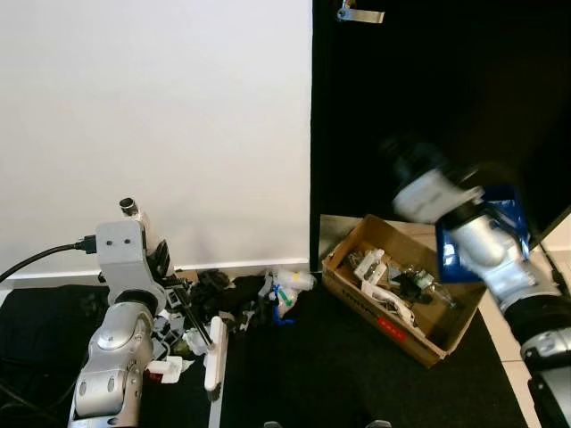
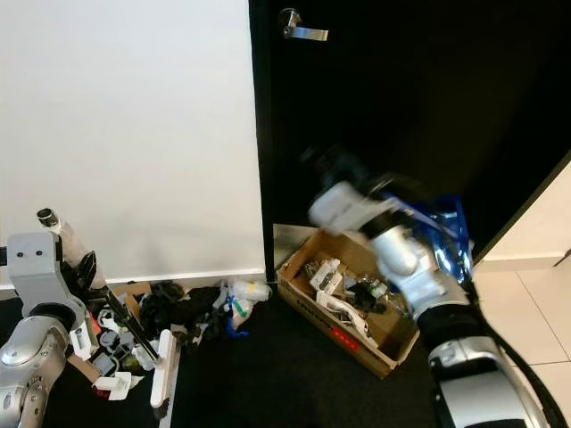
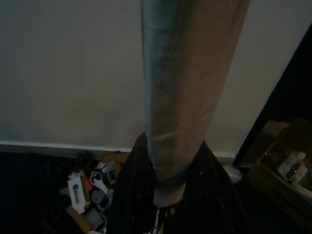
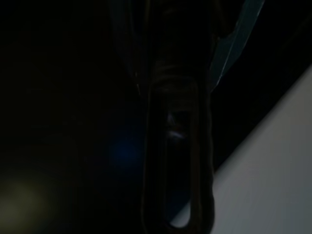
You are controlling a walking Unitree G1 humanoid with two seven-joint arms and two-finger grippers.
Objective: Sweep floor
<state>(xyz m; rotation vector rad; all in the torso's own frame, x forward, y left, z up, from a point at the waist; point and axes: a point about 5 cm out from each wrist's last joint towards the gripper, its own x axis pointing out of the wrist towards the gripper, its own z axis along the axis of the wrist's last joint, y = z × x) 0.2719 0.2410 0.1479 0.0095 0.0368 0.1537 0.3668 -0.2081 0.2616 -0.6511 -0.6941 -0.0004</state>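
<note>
My left gripper (image 3: 168,195) is shut on the grey broom handle (image 3: 190,97), low at the left by the white wall. The broom's white head (image 1: 213,357) rests on the black mat beside a pile of litter (image 1: 241,299) along the baseboard. My right arm is raised and blurred over an open cardboard box (image 1: 357,290). My right gripper (image 1: 406,159) is shut on the blue dustpan (image 1: 500,209). The dustpan's looped handle (image 4: 178,146) runs through the dark right wrist view.
A black door (image 1: 446,89) with a silver lever handle (image 1: 359,13) stands behind the box. The box holds several bits of rubbish. A black cable (image 1: 36,259) trails at the far left. Pale floor tiles (image 2: 535,303) lie to the right of the mat.
</note>
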